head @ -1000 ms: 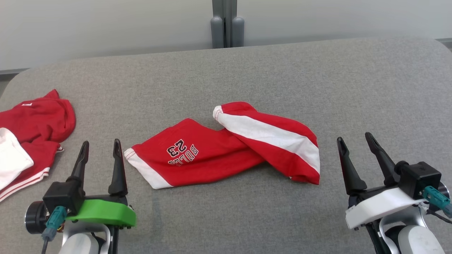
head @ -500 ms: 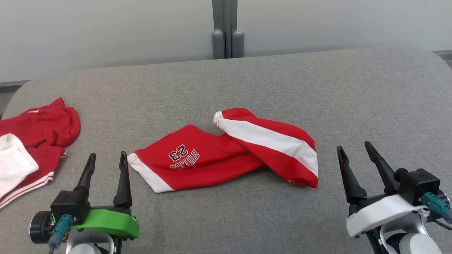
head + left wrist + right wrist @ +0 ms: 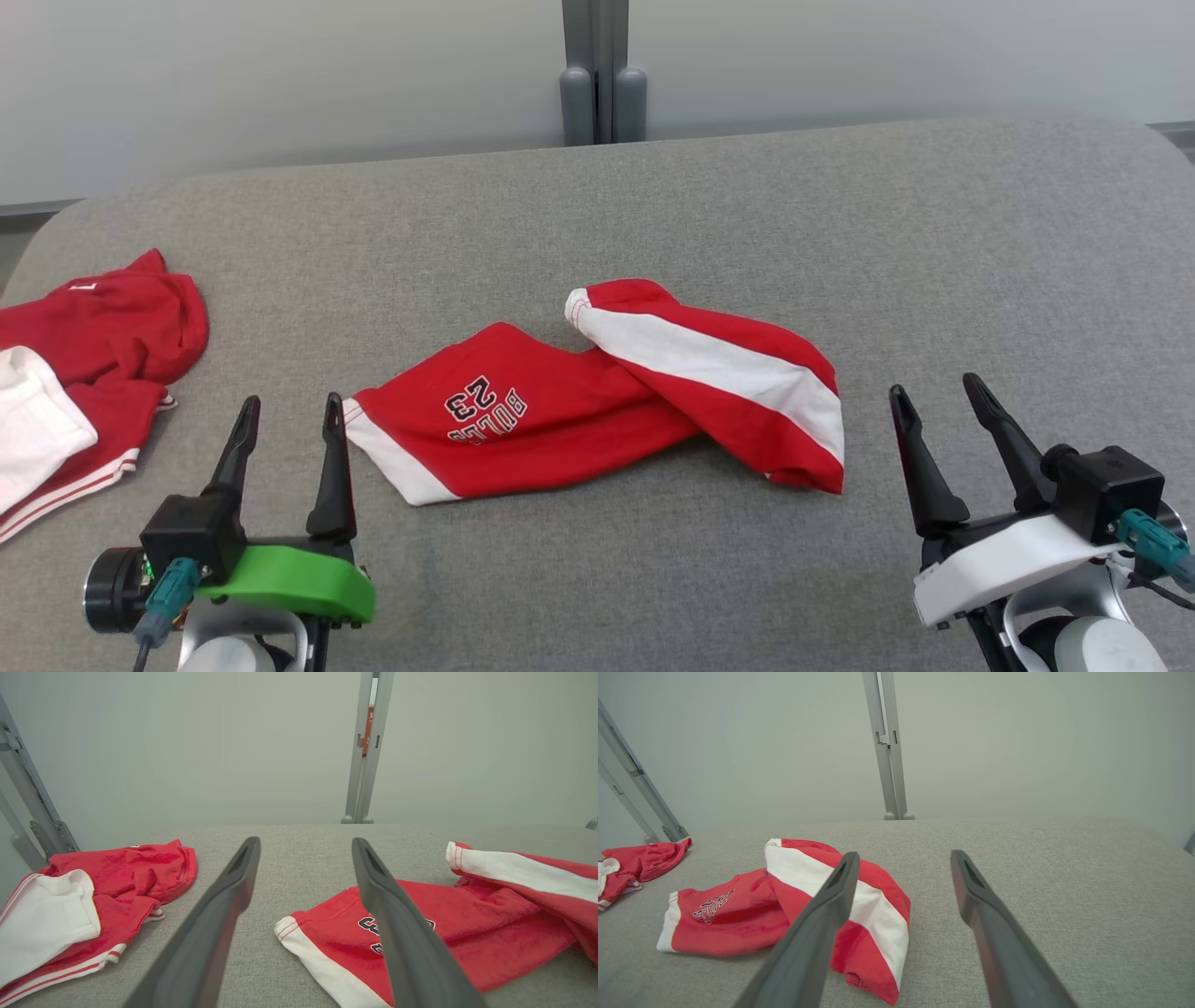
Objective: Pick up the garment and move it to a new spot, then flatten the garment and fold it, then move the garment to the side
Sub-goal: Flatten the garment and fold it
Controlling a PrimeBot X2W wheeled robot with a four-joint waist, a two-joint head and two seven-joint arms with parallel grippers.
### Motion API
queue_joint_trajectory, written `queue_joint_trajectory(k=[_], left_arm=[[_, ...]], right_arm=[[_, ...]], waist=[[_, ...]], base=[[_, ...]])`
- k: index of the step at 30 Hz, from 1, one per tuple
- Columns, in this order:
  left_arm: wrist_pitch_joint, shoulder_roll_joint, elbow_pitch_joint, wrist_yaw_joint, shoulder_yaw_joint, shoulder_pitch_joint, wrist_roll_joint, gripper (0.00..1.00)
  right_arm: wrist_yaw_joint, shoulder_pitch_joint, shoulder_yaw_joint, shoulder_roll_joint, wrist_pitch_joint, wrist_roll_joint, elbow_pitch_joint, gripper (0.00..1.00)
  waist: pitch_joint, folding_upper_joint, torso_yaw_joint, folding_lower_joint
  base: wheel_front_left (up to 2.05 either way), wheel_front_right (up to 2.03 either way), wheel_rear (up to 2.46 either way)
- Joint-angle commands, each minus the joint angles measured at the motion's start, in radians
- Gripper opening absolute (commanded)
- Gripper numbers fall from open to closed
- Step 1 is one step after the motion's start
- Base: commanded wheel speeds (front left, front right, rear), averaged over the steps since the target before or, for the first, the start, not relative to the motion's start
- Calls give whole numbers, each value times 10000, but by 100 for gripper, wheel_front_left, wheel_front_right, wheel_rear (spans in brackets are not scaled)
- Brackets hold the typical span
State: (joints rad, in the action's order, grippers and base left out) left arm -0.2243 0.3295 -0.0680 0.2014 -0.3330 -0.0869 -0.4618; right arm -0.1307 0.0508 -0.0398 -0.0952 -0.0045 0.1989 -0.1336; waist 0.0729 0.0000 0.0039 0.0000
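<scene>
At the far left of the grey fabric worktop (image 3: 653,205), a second red-and-white garment (image 3: 103,327) is seen crumpled, and its left part is cut off by the edge of the head view. Just right of it, the left hand (image 3: 291,403) is held low over the worktop, with its two dark fingers spread wide and nothing between them. Its inner fingertip is seen just beside the white-trimmed hem of the red garment (image 3: 560,420); the two do not touch.

The red garment lies mid-worktop between the two hands, twisted rather than flat. One part stretches left and carries a dark print with "23", seen upside down. Another part, with a broad white stripe, is folded across it toward the right. It is probably a pair of shorts, though the waistband is hidden in the folds. In the left wrist view the print is partly covered by a finger.

The right hand (image 3: 934,387) is held clear of the garment's right end, with its fingers wide apart and empty. Its arm is cut off at the lower right corner.
</scene>
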Motion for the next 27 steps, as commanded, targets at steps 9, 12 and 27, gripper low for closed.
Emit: queue_joint_trajectory(k=[9,12,27], left_arm=[[1730,-635,3,-1098,-1461,-2548,153,100],[2475,-1070,-490,-1539,-1965,-3478,6,100],[4042,-1702,-4201,-2086,-2306,-5704,-514,100]], right_arm=[[-1,-467,47,-68,1,-4,-224,100],[-1,-712,-61,-83,-58,-15,-238,100],[-1,-1212,-202,133,-648,156,449,100]], waist=[[993,0,-134,0],[1397,0,-370,0],[2227,0,-1417,0]], base=[[0,0,0],[0,0,0],[0,0,0]])
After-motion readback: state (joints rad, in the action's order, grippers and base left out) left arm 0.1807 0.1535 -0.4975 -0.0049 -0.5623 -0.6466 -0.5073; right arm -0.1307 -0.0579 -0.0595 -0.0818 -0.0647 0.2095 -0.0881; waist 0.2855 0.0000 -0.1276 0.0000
